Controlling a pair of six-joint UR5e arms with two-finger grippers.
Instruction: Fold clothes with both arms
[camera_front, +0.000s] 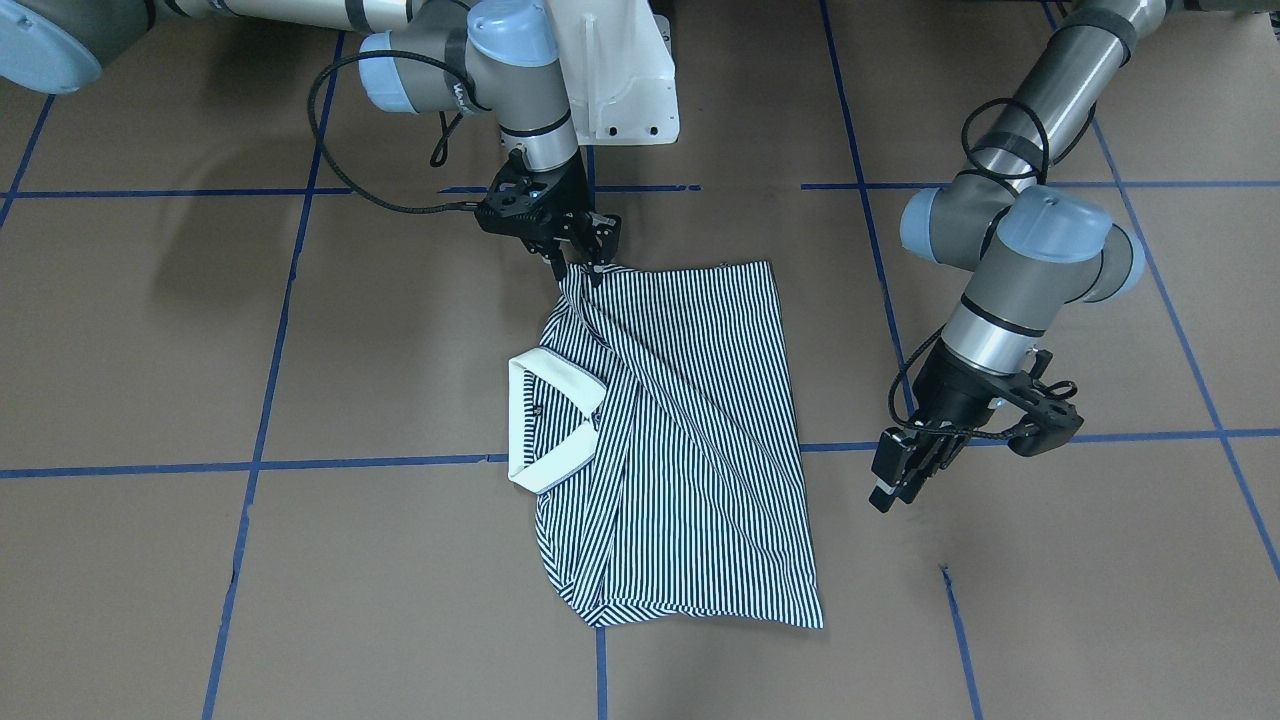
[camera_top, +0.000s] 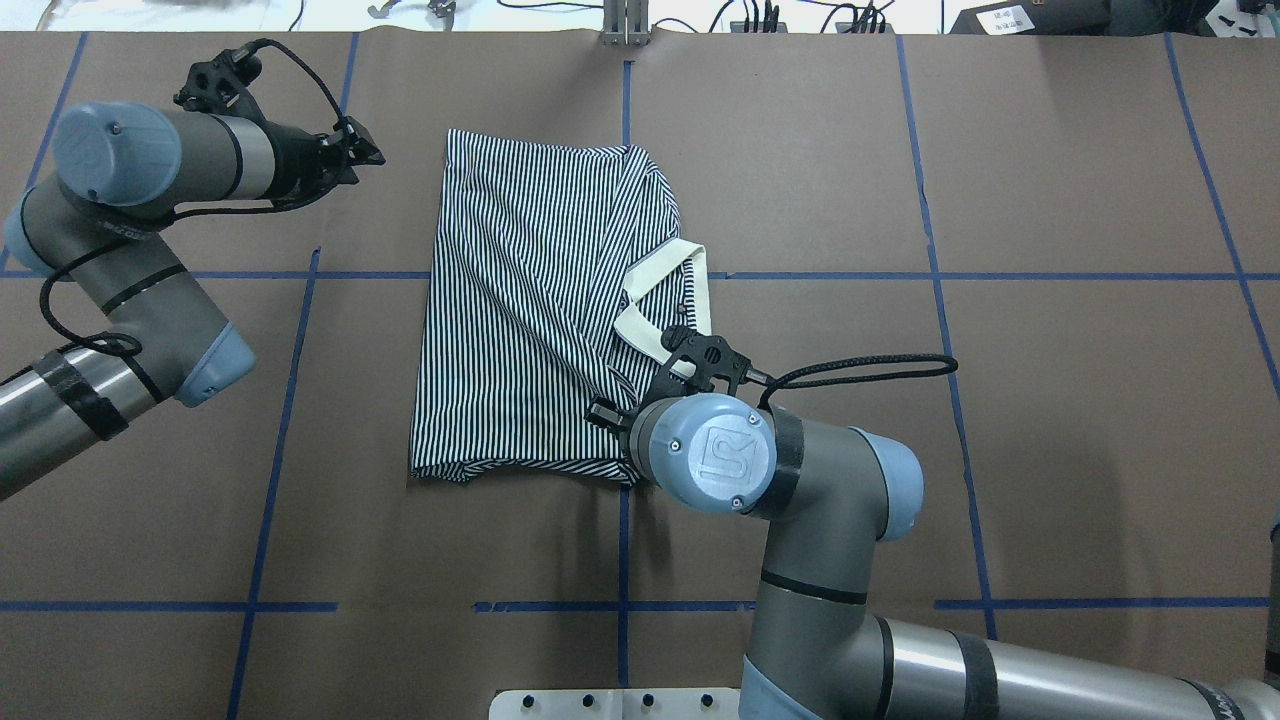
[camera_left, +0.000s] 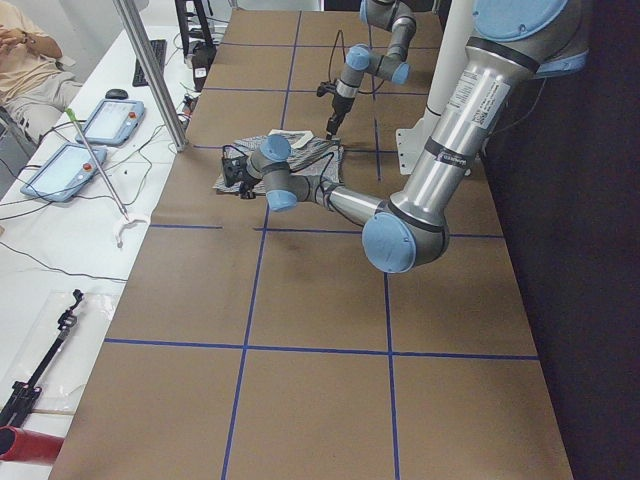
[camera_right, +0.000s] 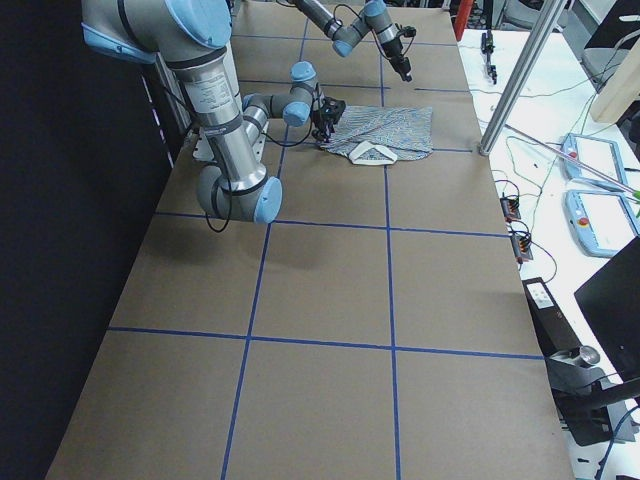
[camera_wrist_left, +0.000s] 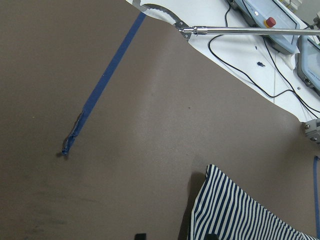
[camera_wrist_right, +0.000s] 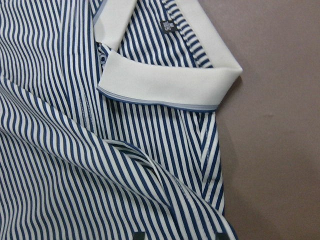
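The striped polo shirt (camera_front: 690, 420) lies partly folded on the brown table, its cream collar (camera_front: 545, 420) towards my right arm's side. It also shows in the overhead view (camera_top: 520, 320). My right gripper (camera_front: 578, 268) stands at the shirt's near corner by the shoulder, jaws apart, fingertips at the fabric. In its wrist view (camera_wrist_right: 180, 236) striped cloth and the collar (camera_wrist_right: 165, 85) fill the frame. My left gripper (camera_front: 893, 490) is open and empty, off the shirt's hem side above bare table (camera_top: 368, 150). Its wrist view shows a shirt corner (camera_wrist_left: 235, 215).
Blue tape lines (camera_top: 300, 400) grid the brown table. The white pedestal base (camera_front: 620, 80) stands just behind the right gripper. Beyond the far edge, a white bench with tablets (camera_left: 100, 120), cables and a metal post (camera_left: 150, 70); a person sits there (camera_left: 25, 60).
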